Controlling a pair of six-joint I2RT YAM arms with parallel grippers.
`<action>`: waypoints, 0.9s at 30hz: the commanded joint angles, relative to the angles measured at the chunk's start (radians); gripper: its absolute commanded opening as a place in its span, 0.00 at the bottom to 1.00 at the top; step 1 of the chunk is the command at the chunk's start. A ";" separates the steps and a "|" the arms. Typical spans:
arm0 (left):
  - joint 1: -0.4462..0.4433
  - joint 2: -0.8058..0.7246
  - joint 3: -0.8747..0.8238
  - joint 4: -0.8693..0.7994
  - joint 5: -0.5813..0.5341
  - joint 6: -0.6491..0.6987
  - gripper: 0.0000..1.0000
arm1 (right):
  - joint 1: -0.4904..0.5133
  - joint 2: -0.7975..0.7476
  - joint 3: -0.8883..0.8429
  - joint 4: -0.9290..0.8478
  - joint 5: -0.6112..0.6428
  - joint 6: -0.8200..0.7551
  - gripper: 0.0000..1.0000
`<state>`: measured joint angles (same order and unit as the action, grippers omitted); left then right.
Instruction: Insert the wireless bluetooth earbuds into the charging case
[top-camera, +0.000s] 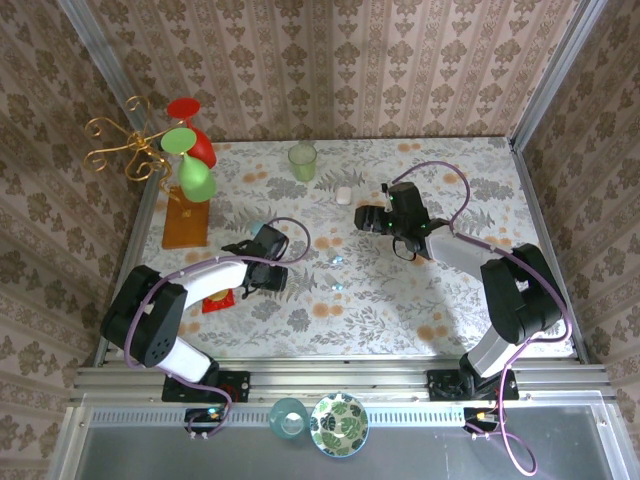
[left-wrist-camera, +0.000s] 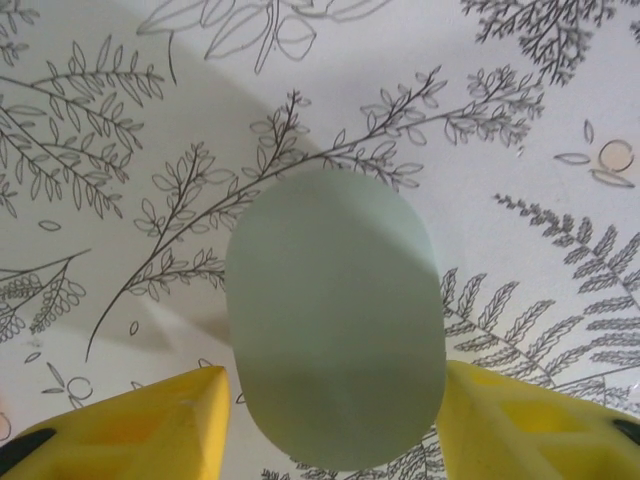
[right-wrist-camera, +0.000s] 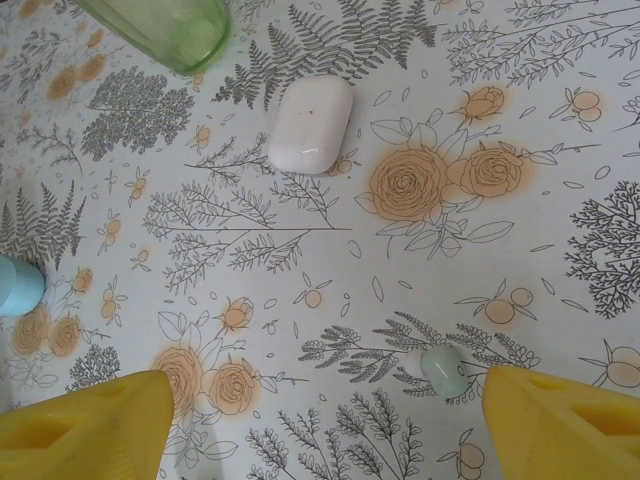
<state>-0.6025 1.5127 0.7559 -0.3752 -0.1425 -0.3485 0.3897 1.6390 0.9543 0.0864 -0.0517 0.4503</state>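
One pale earbud (right-wrist-camera: 442, 368) lies beside a finger (right-wrist-camera: 560, 420) of the open right tool (right-wrist-camera: 325, 385).

You have a case (left-wrist-camera: 335, 320) lying on the desk (top-camera: 400, 290) between the left jaws. At the rear middle stands a cup (top-camera: 303, 160), with a second case (top-camera: 343, 196) just right of it and nearer you. An earbud (right-wrist-camera: 442, 368) lies on the desk near the right jaws.
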 joint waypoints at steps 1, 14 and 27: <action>0.001 0.008 -0.002 0.034 0.015 -0.029 0.51 | 0.009 -0.007 0.005 -0.005 0.001 -0.007 0.81; 0.005 -0.024 -0.012 0.024 0.012 0.002 0.34 | 0.011 -0.051 -0.003 -0.025 -0.070 0.037 0.80; -0.014 -0.258 -0.093 0.524 0.404 0.517 0.29 | -0.009 -0.240 -0.034 -0.180 -0.538 0.286 0.77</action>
<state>-0.6029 1.2877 0.6777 -0.0204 0.0910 -0.0063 0.3862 1.4315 0.9409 -0.0441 -0.3882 0.6231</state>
